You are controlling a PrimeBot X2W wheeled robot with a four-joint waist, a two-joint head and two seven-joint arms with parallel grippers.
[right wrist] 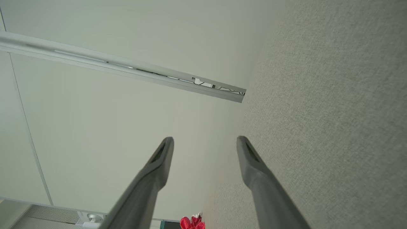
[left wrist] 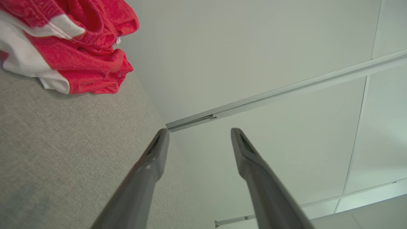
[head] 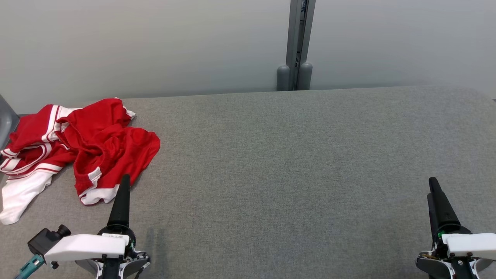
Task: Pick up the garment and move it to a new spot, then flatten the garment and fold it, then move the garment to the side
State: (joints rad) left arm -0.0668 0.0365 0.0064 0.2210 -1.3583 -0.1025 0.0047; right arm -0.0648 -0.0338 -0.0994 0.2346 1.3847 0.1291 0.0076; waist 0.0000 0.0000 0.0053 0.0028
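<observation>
A red garment (head: 83,149) with white stripes and white trim lies crumpled at the far left of the grey fabric table (head: 290,155), one white end hanging toward the left edge. My left gripper (head: 124,179) stands just below the garment's lower right corner, fingers apart and empty. The left wrist view has the garment (left wrist: 76,44) at its upper left, beyond the open gripper (left wrist: 198,132). Far across the table at the lower right stands my right gripper (head: 433,182), also open and empty. In the right wrist view the gripper (right wrist: 205,140) is spread, with a bit of the garment (right wrist: 192,222) at the bottom edge.
A pale wall runs behind the table, with a grey vertical post (head: 297,46) at the back centre. A grey object (head: 6,120) sits at the table's far left edge beside the garment. Bare grey fabric spans the middle and right.
</observation>
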